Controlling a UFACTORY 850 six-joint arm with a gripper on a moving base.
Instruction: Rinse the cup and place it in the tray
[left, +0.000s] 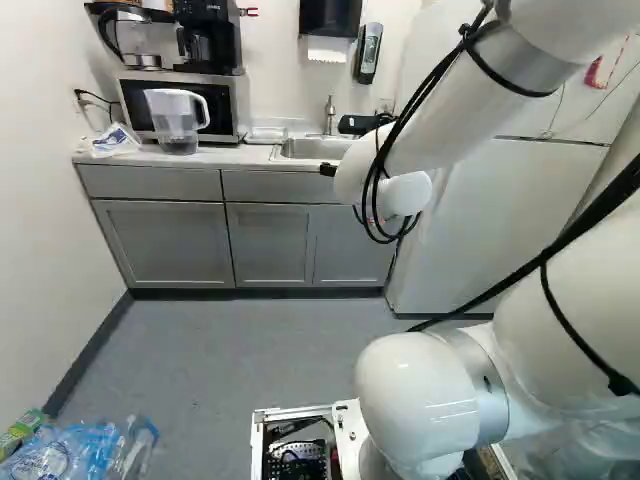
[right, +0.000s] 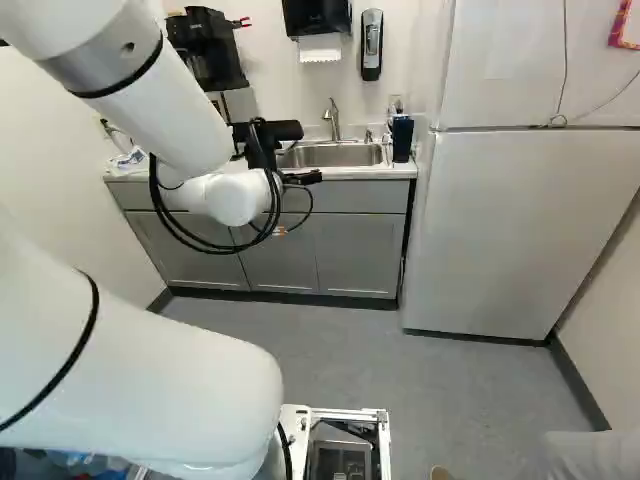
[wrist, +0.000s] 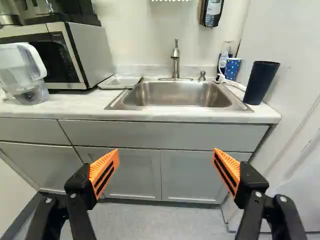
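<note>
While my gripper stands spread wide and grasping nothing, the dark cup sits beyond it, on the counter.
Cup is beside the sink, ahead of my orange-padded finger nearer the refrigerator; patterned cup and white cable close by, contact perhaps but unclear. Faucet rises behind the basin. Tray lies beside the sink, between it and the microwave.
</note>
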